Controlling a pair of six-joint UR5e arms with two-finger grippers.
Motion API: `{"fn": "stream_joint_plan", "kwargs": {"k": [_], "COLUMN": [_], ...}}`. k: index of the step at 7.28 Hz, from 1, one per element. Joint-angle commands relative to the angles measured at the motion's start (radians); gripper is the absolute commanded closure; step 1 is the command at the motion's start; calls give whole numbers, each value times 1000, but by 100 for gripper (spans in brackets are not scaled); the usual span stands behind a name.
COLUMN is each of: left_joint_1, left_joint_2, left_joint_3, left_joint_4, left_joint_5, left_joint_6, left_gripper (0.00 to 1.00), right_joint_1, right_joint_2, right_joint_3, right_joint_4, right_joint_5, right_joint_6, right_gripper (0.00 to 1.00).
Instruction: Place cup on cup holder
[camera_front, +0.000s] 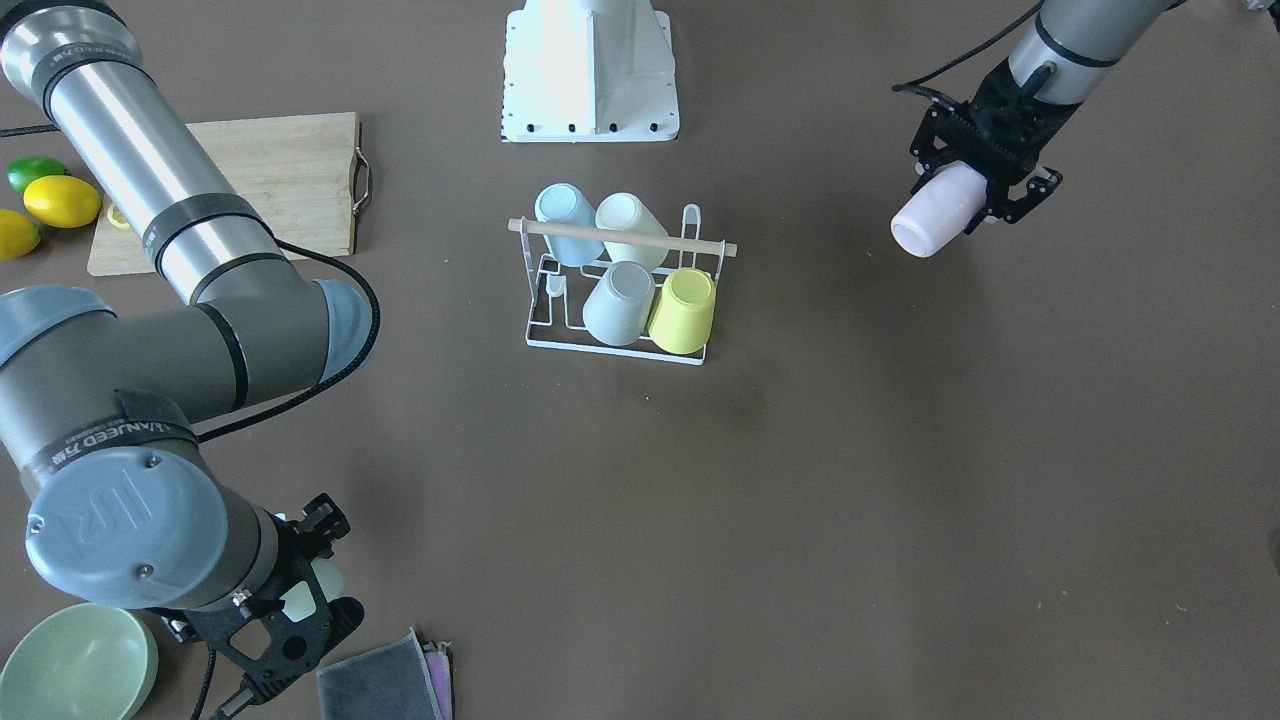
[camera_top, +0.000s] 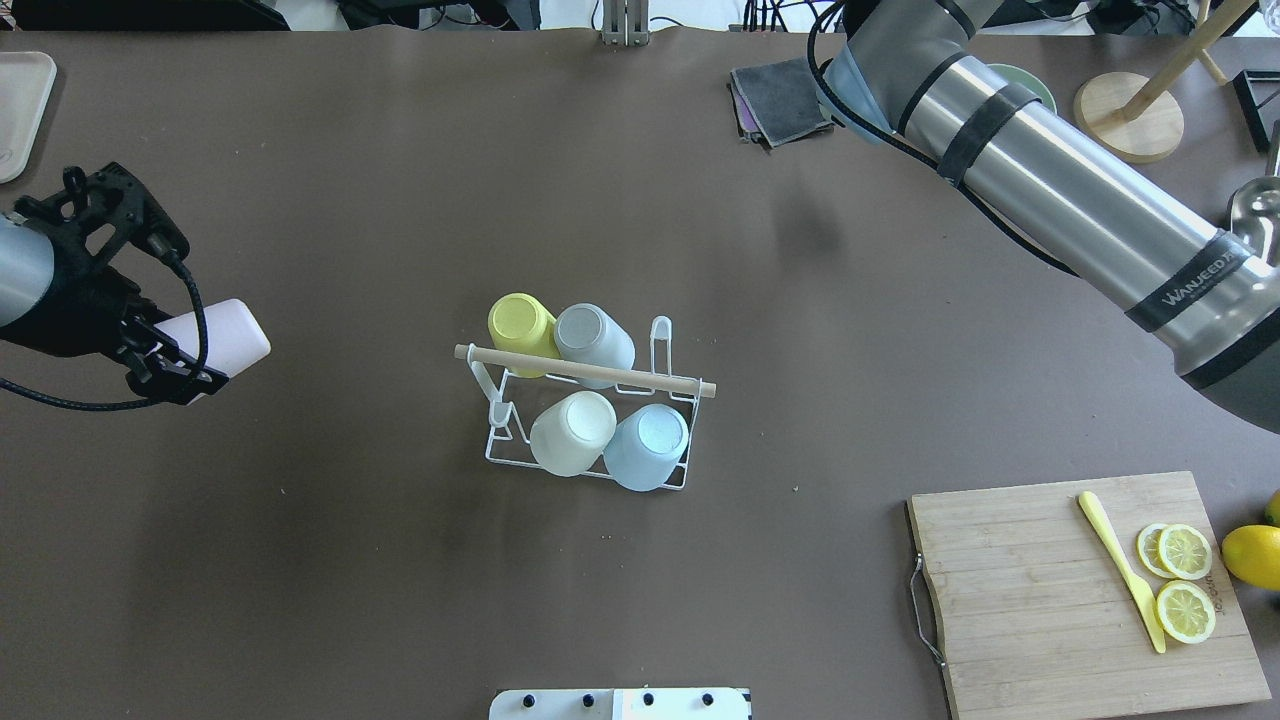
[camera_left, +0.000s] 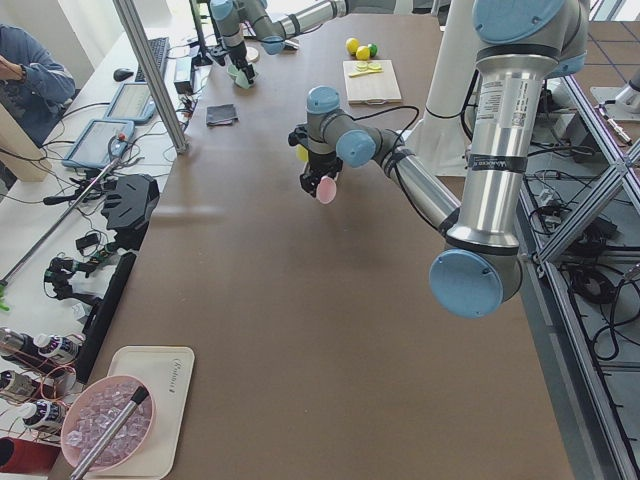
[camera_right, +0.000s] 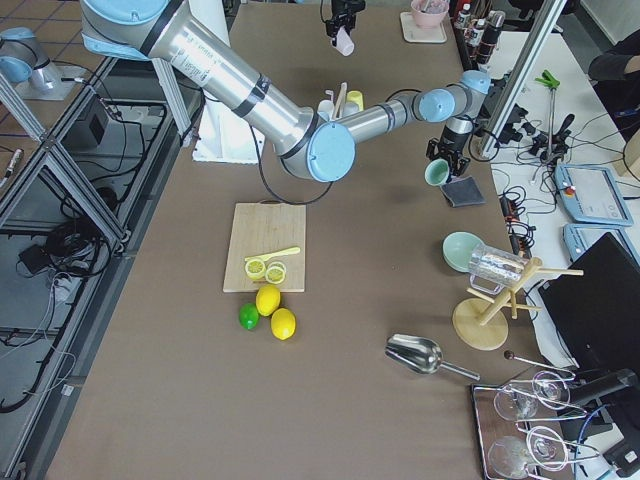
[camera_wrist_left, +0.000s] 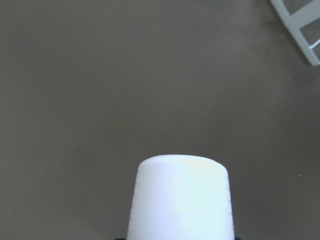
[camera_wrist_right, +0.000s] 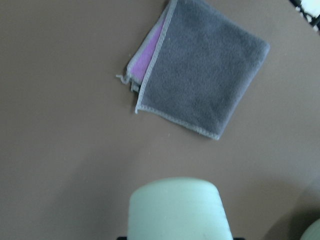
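Note:
The cup holder is a white wire rack with a wooden dowel, at mid table; it also shows in the overhead view. It carries several upturned cups: yellow, grey, cream and blue. My left gripper is shut on a pink cup and holds it tilted above the table, well off to the rack's side. The left wrist view shows that cup's base. My right gripper is shut on a pale green cup at the table's far side, above a grey cloth.
A folded grey cloth over a purple one lies under the right gripper. A green bowl sits beside it. A wooden cutting board with lemon slices and a yellow knife lies near the robot's right. Whole lemons lie next to it.

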Motion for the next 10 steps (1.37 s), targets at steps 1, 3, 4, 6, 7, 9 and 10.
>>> {"fn": "stream_joint_plan", "kwargs": {"k": [1,3,4,6,7,9,10], "left_joint_1": [-3,9,69,240,279,430,512], "left_joint_2": [21,19,16,18,18,16,10], "left_joint_3": [-5,36,77,110,122,144,176], "left_joint_4": [-286,-559,-769,-1106,-1190,-1291,-1362], "left_joint_5": [79,202,318,612,695,885,967], "left_joint_6": [-35,-80,-137,-157,-144,-122,-119], "left_gripper": [78,78,77,77,76,73,73], "right_joint_1": [14,49,49,51,51,1,-56], "right_joint_2": [-101,-156,-202,-224,-231,-247,-245], "right_joint_3": [74,103,150,172,171,172,177], "right_joint_4": [291,560,668,860,943,1119,1201], "right_joint_5": [2,0,-7,-38,-41,-68,-108], "right_joint_6": [171,297,383,503,537,622,681], "right_gripper": [100,100,100,100,100,100,100]}}
